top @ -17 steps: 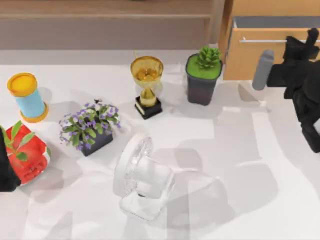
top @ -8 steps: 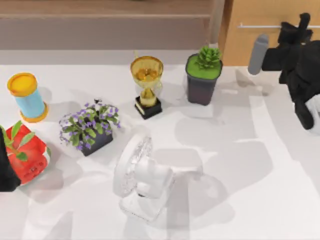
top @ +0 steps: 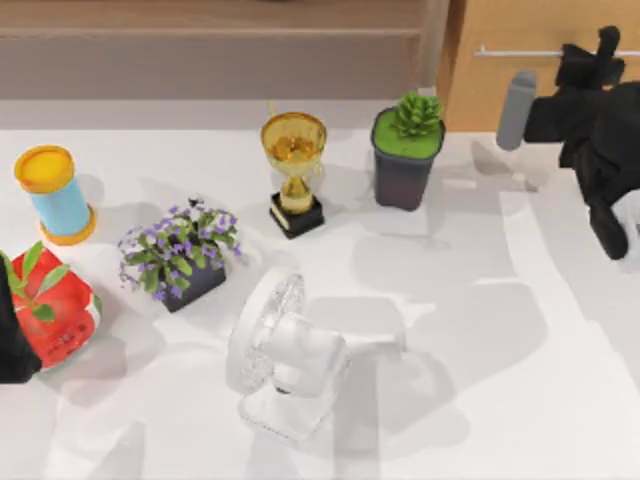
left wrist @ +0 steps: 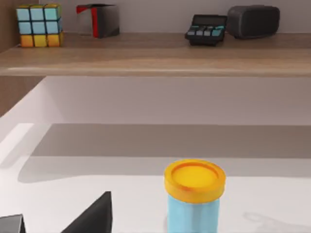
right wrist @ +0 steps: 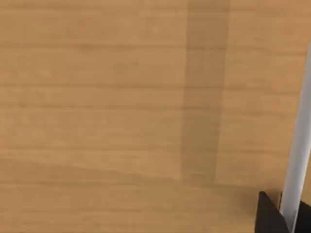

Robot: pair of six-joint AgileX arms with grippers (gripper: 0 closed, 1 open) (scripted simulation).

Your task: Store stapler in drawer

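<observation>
**Top view.** The drawer [top: 520,25] is seen at the upper right of the frame, its orange-brown front flush with the cabinet. Its silver handle [top: 520,51] runs across the front. The right tool [top: 595,55] is placed at the right end of that bar. A potted succulent [top: 406,150] stands on the tabletop [top: 500,350] just left of the drawer. The left arm [top: 12,340] is parked at the lower left edge. Where the stapler lies cannot be told.

**Left wrist view.** The left tool [left wrist: 53,223] is held wide and grips nothing. A blue canister with a yellow lid [left wrist: 194,199] stands beyond it, below the long wooden shelf [left wrist: 155,60].

**Right wrist view.** The wooden front is seen from very close, with the bar at the right edge of the frame. The bar passes between two dark fingertips [right wrist: 268,216]. The right tool is thus judged narrow and closed about the handle.

**Step in hand.** The step is judged to be work on the handle with the drawer shut. Any travel is best made straight along the drawer's own line. The grip should be kept square on the bar so that the front does not skew. The succulent should be left undisturbed.
</observation>
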